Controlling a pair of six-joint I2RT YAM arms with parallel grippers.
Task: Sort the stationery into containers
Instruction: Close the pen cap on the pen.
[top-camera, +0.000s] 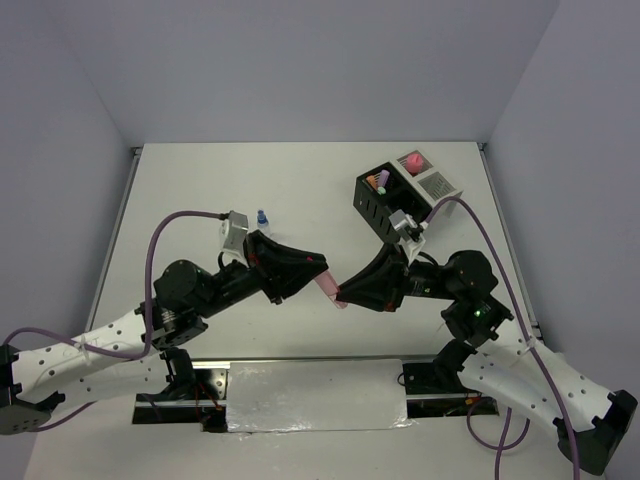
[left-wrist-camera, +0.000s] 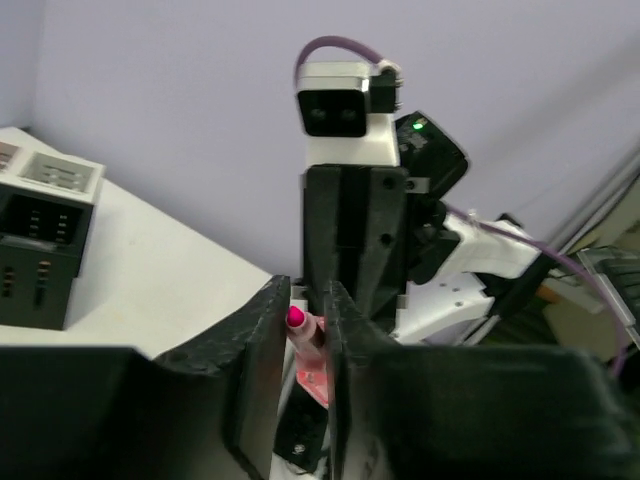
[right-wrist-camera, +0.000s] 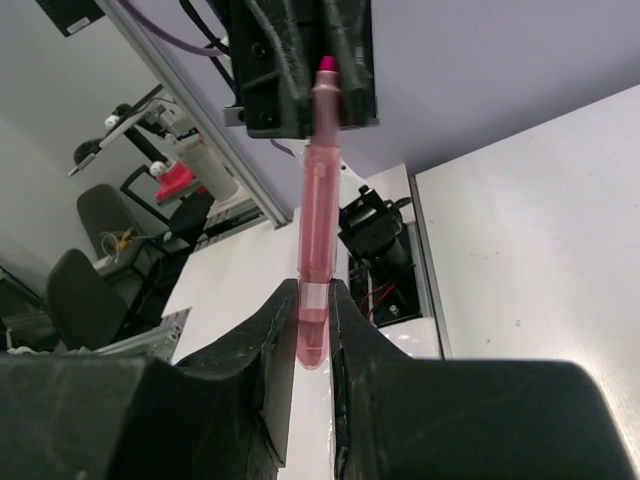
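A pink highlighter (top-camera: 331, 287) hangs in the air between my two grippers, above the table's near middle. My left gripper (top-camera: 320, 268) is shut on its magenta-tipped end (left-wrist-camera: 296, 318). My right gripper (top-camera: 346, 297) is shut on the other end (right-wrist-camera: 313, 330). The barrel (right-wrist-camera: 318, 215) runs straight from my right fingers up to the left gripper. The black mesh box (top-camera: 376, 202) stands at the back right with a purple item (top-camera: 379, 181) in it. The white box (top-camera: 436, 184) next to it holds a pink item (top-camera: 413, 161). A small blue-capped bottle (top-camera: 263, 218) stands on the table left of centre.
The boxes also show at the left of the left wrist view, the black one (left-wrist-camera: 35, 262) and the white one (left-wrist-camera: 62, 173). A white sheet (top-camera: 315, 394) lies along the near edge between the arm bases. Grey walls close the table on three sides.
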